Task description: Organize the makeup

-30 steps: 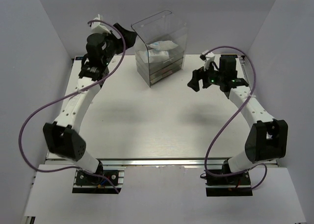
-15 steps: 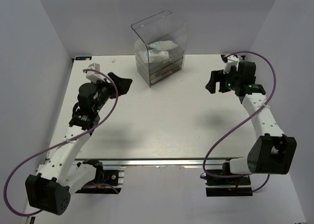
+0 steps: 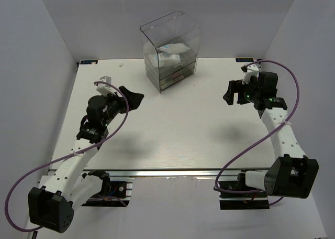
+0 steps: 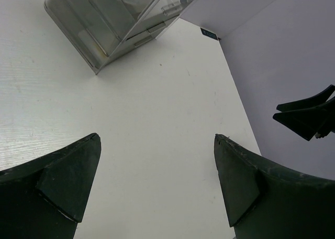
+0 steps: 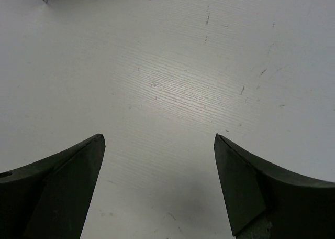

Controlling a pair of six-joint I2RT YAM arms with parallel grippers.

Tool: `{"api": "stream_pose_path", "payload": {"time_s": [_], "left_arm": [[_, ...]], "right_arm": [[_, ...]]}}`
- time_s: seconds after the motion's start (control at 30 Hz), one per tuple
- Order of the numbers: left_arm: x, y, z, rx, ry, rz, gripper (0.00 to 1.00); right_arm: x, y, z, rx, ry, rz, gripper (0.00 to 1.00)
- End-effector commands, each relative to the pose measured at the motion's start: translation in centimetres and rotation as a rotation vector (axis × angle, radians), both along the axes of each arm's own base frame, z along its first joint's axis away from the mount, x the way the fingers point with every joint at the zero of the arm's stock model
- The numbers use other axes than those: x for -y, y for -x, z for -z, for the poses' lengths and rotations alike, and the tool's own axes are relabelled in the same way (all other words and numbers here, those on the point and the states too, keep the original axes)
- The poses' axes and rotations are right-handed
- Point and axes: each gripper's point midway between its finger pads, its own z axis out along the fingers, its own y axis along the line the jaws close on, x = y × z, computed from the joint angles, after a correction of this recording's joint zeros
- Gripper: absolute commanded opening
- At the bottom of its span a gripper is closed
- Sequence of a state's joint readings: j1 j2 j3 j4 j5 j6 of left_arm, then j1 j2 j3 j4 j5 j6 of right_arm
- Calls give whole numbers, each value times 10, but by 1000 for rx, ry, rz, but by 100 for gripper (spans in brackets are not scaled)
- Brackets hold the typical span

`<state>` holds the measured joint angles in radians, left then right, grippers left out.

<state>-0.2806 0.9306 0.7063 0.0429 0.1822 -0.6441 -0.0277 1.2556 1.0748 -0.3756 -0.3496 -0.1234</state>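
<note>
Table point(image 3: 172, 139): white, lightly scuffed, both arms bolted at its near edge.
Left gripper point(image 3: 134, 97): spread wide with nothing between the fingers, held above the left half of the table, pointing toward the back right.
Left wrist view: two dark fingers point(image 4: 68, 171) in the lower corners with white tabletop between them. Drawer box in the upper left, tip of the other gripper at the far right edge.
Right gripper point(image 3: 227, 95): spread wide as well, holding nothing, above the right side of the table, facing left toward the middle.
Right wrist view: dark fingers point(image 5: 57, 181) low at either side, only white tabletop between. A sliver of the box's corner at the top left edge.
Clear drawer box point(image 3: 170, 34): upright at the back middle of the table, farther back than both grippers and well apart from each.
Makeup: white flat packets with blue print point(image 3: 170, 51) piled inside the upper part of the box, above the lower drawers. Contents of those drawers too small to make out.
</note>
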Motion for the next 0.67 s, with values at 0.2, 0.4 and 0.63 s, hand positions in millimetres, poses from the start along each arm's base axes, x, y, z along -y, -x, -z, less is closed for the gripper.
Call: {"api": "stream_pose_path", "payload": {"time_s": [0.2, 0.4, 0.63], "left_arm": [[11, 2, 4, 21, 4, 39, 98], [11, -1, 4, 31, 1, 35, 98], [11, -1, 11, 25, -9, 35, 98]], "right_arm": [[10, 3, -8, 60, 35, 23, 89], [10, 1, -5, 55, 29, 24, 89], [11, 0, 3, 47, 24, 33, 90]]}}
